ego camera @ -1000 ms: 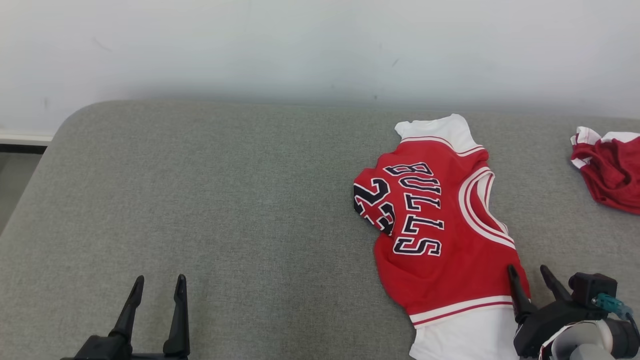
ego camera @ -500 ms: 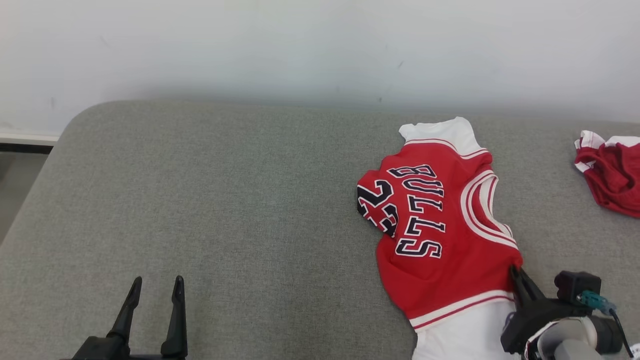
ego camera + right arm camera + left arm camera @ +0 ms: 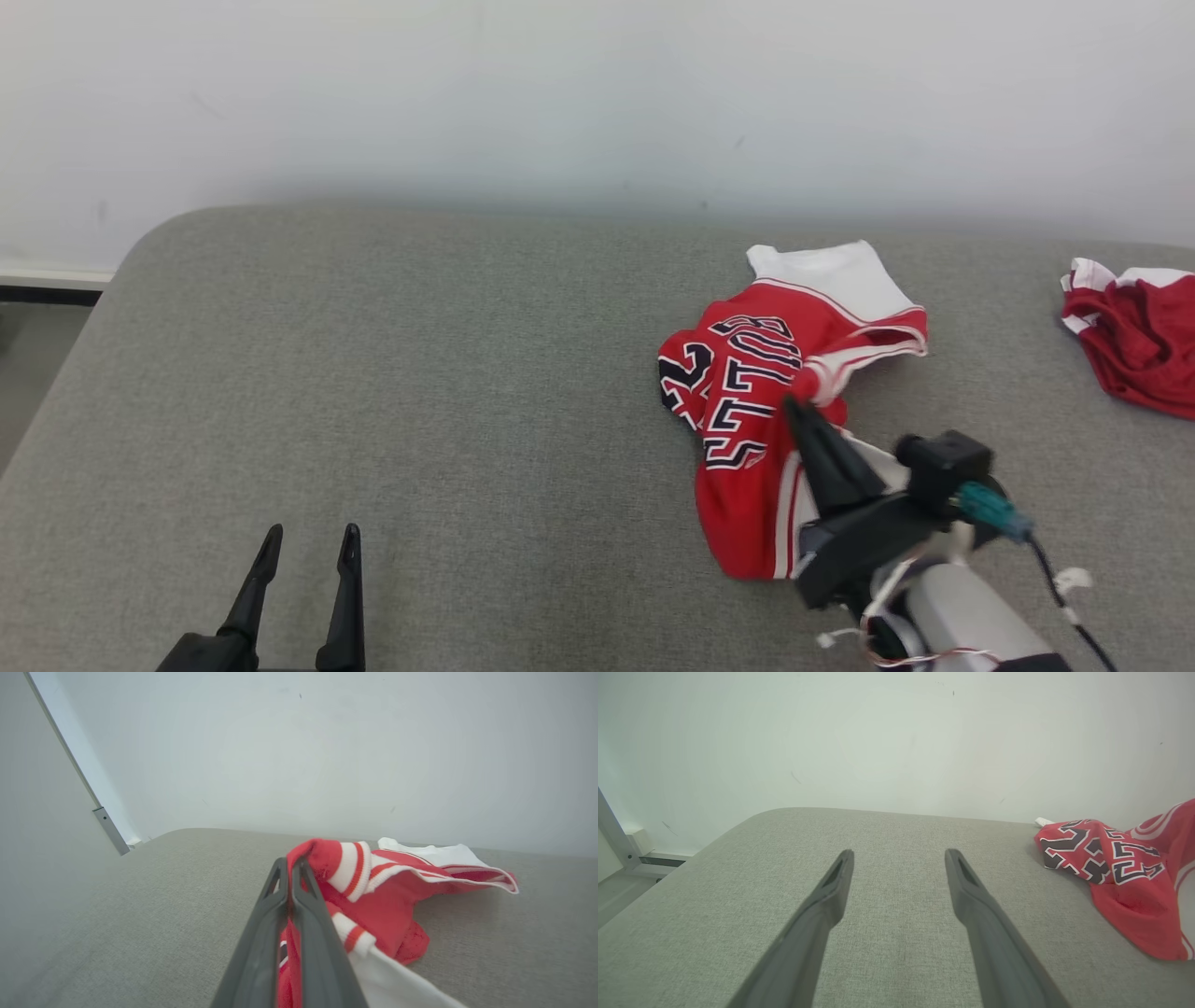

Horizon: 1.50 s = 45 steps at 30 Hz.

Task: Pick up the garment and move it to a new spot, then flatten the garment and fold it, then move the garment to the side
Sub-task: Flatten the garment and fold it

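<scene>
The garment (image 3: 747, 411) is a red and white jersey with dark lettering, lying bunched right of centre on the grey cushioned surface (image 3: 448, 392). My right gripper (image 3: 795, 403) is shut on the garment's striped red-and-white edge and holds that edge raised above the cushion; in the right wrist view the cloth (image 3: 355, 877) is pinched between the closed fingers (image 3: 280, 914). My left gripper (image 3: 310, 539) stands open at the lower left, well clear of the garment (image 3: 1120, 877), with nothing between its fingers (image 3: 826, 900).
A second red and white piece of clothing (image 3: 1134, 341) lies crumpled at the right edge. A pale wall (image 3: 597, 93) runs behind the cushion. The cushion's rounded left corner (image 3: 140, 243) drops off to the floor.
My right gripper closed on the garment's right edge, then lifted it up and mostly to the left, so the flat jersey has folded and bunched. The left gripper stayed put.
</scene>
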Tool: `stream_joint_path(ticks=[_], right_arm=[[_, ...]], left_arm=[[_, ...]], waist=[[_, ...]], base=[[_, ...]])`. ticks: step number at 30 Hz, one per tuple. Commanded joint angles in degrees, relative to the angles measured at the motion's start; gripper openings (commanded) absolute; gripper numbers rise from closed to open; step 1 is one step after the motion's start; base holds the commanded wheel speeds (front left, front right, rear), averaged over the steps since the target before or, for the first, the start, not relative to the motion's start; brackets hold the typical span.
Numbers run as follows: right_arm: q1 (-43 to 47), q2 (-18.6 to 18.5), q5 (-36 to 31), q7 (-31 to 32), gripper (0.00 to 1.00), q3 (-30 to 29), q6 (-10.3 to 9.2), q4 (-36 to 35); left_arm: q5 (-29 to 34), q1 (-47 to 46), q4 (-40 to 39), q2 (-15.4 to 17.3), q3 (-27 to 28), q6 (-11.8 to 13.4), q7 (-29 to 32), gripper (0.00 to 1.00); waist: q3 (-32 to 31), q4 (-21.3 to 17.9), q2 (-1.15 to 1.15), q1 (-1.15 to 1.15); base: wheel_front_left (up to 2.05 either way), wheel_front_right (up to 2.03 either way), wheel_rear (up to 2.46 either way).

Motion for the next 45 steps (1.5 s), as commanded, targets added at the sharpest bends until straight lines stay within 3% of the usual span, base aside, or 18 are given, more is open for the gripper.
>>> stream_joint_path(ticks=[1, 9, 15, 19, 27, 29, 36, 39, 45], right_arm=[[-1.1, 1.1, -0.4, 0.4, 0.00, 1.4, -0.16, -1.0], [-6.0, 7.2, -0.1, 2.5, 0.00, 11.1, -0.16, 1.4], [-10.9, 10.5, 1.1, 1.9, 0.00, 16.1, -0.16, 11.8], [-12.9, 11.5, 3.2, 0.8, 0.00, 19.7, -0.16, 17.1], [-13.9, 11.5, 13.5, -0.5, 0.00, 30.0, -0.16, 17.1], [-14.4, 11.5, 15.1, -0.6, 1.00, 31.8, -0.16, 18.2], [-16.1, 11.5, 15.3, -1.0, 1.00, 32.0, -0.16, 19.1], [-14.8, 10.7, 12.7, -1.0, 1.00, 29.2, -0.16, 17.6], [-8.0, 5.2, 7.1, -1.0, 1.00, 18.8, -0.16, 8.4]], left_arm=[[0.2, 0.0, 0.0, 0.0, -0.1, 0.1, -0.2, 1.00], [-0.1, -1.6, 0.2, -0.4, -2.3, 0.1, -0.2, 1.00], [-0.9, -3.9, 1.5, -0.5, -4.7, 0.1, -0.2, 1.00], [-1.4, -5.1, 2.3, -0.6, -5.8, 0.1, -0.2, 1.00], [-2.0, -5.9, 3.1, -0.6, -5.7, 0.1, -0.2, 1.00], [-2.0, -6.0, 3.2, -0.6, -5.5, 0.1, -0.2, 1.00], [-1.7, -4.6, 3.0, -0.2, -4.3, 0.1, -0.2, 1.00], [-1.4, -3.7, 2.7, 0.1, -3.5, 0.1, -0.2, 1.00], [-1.1, -1.9, 2.0, 0.8, -2.0, 0.1, -0.2, 1.00]], waist=[[0.2, 0.7, 0.00, 0.00], [1.9, 4.6, 0.00, 0.00], [3.5, 7.9, 0.00, 0.00], [4.1, 9.6, 0.00, 0.00], [4.6, 9.8, 0.00, 0.00], [4.6, 9.4, 0.00, 0.00], [3.3, 7.2, 0.00, 0.00], [2.4, 5.9, 0.00, 0.00], [1.1, 2.9, 0.00, 0.00]], base=[[0.00, 0.00, 0.00], [0.00, 0.00, 0.00], [0.00, 0.00, 0.00], [0.00, 0.00, 0.00], [0.00, 0.00, 0.00], [0.00, 0.00, 0.00], [0.00, 0.00, 0.00], [0.00, 0.00, 0.00], [0.00, 0.00, 0.00]])
